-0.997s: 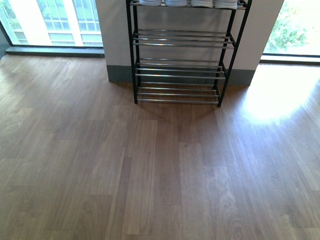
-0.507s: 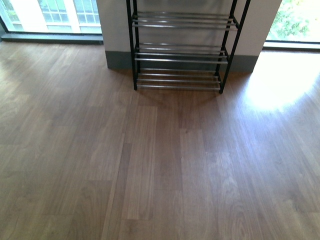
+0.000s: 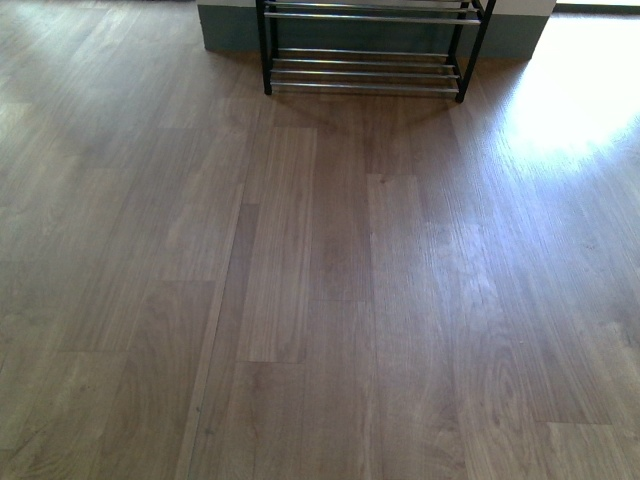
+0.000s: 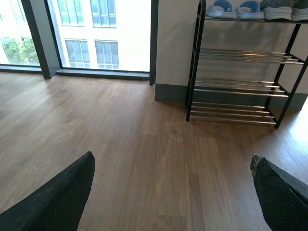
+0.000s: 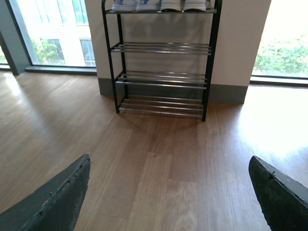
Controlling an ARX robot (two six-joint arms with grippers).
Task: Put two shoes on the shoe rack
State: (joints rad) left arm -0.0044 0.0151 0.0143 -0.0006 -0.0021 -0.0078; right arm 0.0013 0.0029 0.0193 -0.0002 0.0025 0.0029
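Left wrist view shows my left gripper (image 4: pixel 171 192) spread wide and empty, like my right gripper (image 5: pixel 168 192); bare wooden floor (image 4: pixel 144 144) lies ahead. Upper right, well apart, the shoe rack (image 4: pixel 240 86) carries blue sandals (image 4: pixel 236 8) and grey sneakers (image 4: pixel 284 9) on top.

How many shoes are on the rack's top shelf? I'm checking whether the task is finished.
4, all side by side on the top shelf of the shoe rack: two pale blue slide sandals on one side, two grey sneakers beside them. The picture's edge crops them, so more could be hidden.
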